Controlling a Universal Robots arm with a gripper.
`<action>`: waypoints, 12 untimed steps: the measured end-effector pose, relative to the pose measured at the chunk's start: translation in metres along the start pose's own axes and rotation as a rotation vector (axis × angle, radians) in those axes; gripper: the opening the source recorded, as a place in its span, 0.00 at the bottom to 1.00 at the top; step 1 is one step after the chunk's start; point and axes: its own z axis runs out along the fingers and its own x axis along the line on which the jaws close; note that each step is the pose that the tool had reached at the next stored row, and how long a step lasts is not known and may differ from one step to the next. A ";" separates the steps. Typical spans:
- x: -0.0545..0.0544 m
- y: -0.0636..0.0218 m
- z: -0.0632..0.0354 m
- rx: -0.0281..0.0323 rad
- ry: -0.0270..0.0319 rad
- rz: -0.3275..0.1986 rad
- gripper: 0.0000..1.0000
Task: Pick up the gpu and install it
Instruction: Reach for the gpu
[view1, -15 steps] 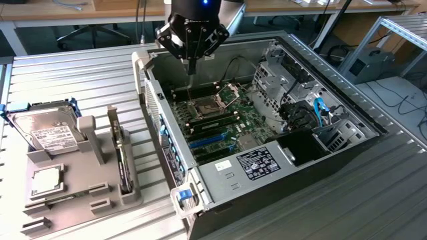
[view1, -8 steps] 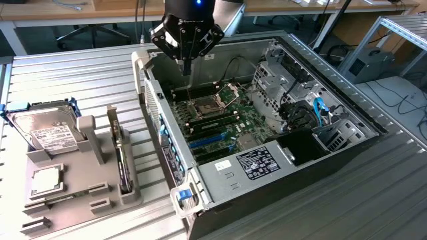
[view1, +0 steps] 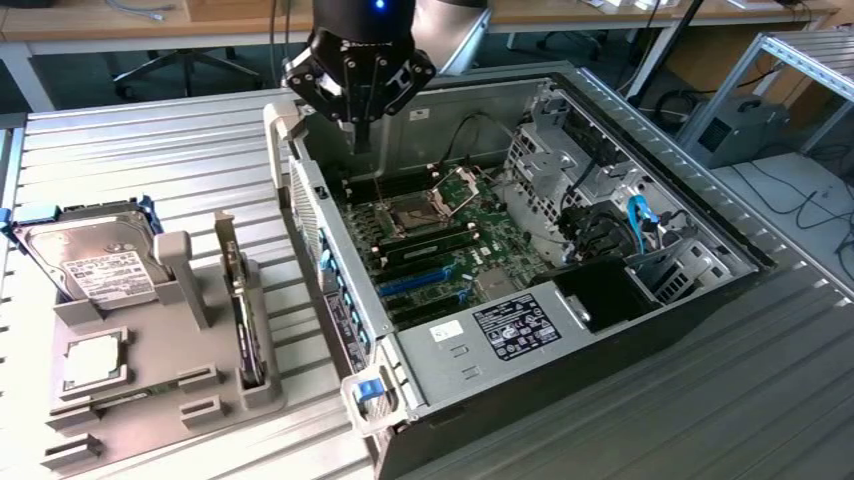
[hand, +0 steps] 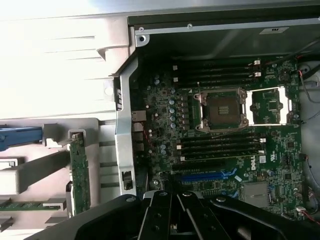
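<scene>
STEP: pick-up not yet begun | TOOL: black two-finger gripper (view1: 358, 138) shut and empty, hanging above the far end of the open grey metal computer case (view1: 307, 212) | GPU: thin dark flat gpu card (view1: 240, 310) standing on edge in grey plastic holder (view1: 180, 285), at the exterior view's left, well apart | NEED: fingers parted, lined up along the card's top edge
</scene>
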 end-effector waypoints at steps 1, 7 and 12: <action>0.001 -0.0001 0.0000 0.0000 0.0000 0.000 0.11; 0.006 -0.0005 -0.0002 0.0000 0.0000 0.000 0.11; 0.011 -0.0008 -0.0003 0.0001 0.0001 0.000 0.11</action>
